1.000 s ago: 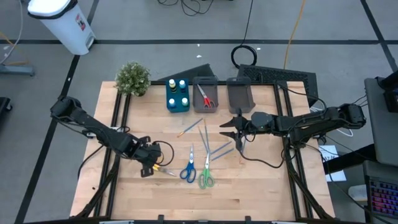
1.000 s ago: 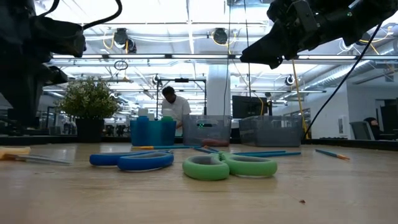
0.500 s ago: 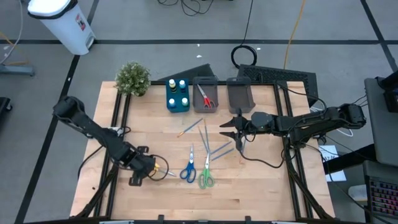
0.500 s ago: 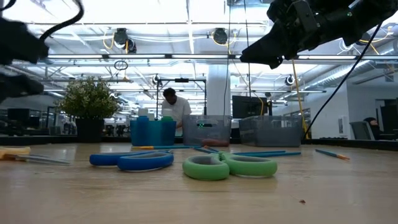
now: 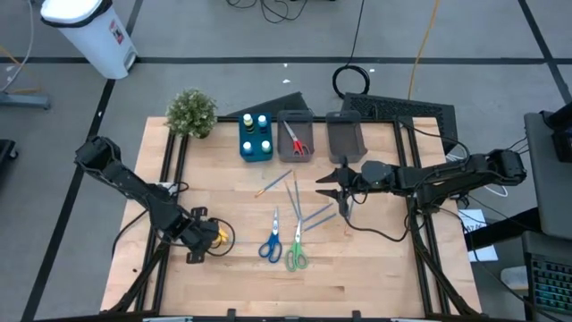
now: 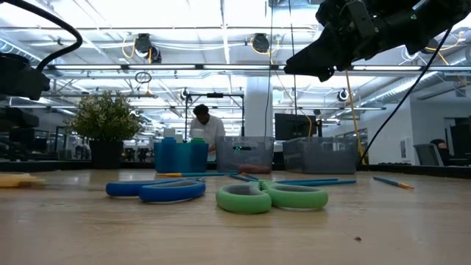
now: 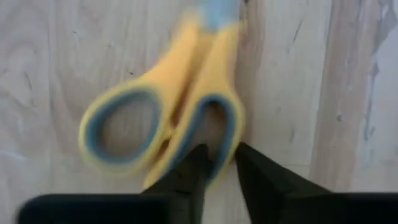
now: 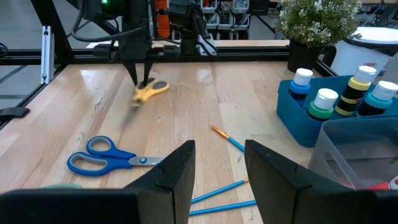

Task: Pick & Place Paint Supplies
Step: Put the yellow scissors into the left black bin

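Note:
The yellow scissors (image 5: 220, 234) with blue-lined finger loops lie at the table's near left; they also show in the left wrist view (image 7: 161, 106) and the right wrist view (image 8: 151, 89). My left gripper (image 5: 204, 238) points down at their handle end and is closing on one loop. My right gripper (image 5: 334, 186) hangs open and empty above the table's middle right, near two blue-grey brushes (image 5: 317, 215). Blue scissors (image 5: 271, 242) and green scissors (image 5: 296, 253) lie flat side by side. Small bottles (image 5: 256, 132) stand in the blue bin. My left gripper is closing on the yellow scissors at the rim of one finger loop (image 7: 229, 144), one finger (image 7: 194, 171) inside the loop and one (image 7: 255, 174) outside it. The fingers come from above, pointing down. The handle end sits low at the table; the blades are blurred.
A blue bin (image 5: 243, 150), a grey bin (image 5: 295, 136) holding red scissors, and another grey bin (image 5: 345, 136) stand along the far edge. A potted plant (image 5: 190, 112) is at the far left. More brushes (image 5: 288, 190) lie mid-table. A person stands in the room behind (image 6: 208, 132).
My left gripper has moved a little toward the table's left edge. The yellow scissors have slid with it toward the left, away from the blue scissors. Their blades no longer show clearly on the wood.

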You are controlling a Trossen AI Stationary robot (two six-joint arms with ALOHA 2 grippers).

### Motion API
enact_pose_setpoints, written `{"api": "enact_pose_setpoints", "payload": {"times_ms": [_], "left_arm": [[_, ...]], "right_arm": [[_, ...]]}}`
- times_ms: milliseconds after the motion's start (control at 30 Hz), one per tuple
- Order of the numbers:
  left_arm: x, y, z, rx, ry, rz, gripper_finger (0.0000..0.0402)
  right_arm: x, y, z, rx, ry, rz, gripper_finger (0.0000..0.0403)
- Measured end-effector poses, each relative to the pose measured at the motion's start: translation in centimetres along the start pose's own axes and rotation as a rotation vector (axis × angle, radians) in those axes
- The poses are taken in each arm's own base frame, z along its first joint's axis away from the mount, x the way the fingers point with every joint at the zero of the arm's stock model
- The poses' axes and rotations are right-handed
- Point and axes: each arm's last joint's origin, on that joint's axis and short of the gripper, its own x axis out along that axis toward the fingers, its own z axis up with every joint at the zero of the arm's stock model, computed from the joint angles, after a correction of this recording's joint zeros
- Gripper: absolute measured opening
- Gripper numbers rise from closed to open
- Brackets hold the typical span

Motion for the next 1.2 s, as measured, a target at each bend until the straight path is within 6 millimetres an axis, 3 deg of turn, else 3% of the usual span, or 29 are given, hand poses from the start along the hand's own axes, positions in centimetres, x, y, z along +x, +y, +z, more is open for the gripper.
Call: {"api": "enact_pose_setpoints", "payload": {"times_ms": [133,367,533,900,1200], "left_arm": [[0.0,0.1,0.0,0.021,-0.003,0.012,0.0018],[-0.1,-0.1,0.3,0.054,-0.003,-0.026,0.0019],[-1.4,0.0,0.9,0.016,-0.042,-0.089,0.0018],[-6.6,-0.3,3.4,0.005,-0.443,-0.16,0.0017],[-8.7,0.2,5.9,0.063,-0.806,-0.044,0.0017]], "right_arm": [[0.0,0.0,0.0,0.0,0.0,0.0,0.013],[0.0,0.0,0.0,0.003,0.001,0.0,0.013],[0.0,0.0,0.0,0.002,0.001,0.0,0.013],[0.0,0.0,0.0,0.002,0.001,0.0,0.013],[0.3,0.0,0.0,0.093,-0.016,0.004,0.013]]}}
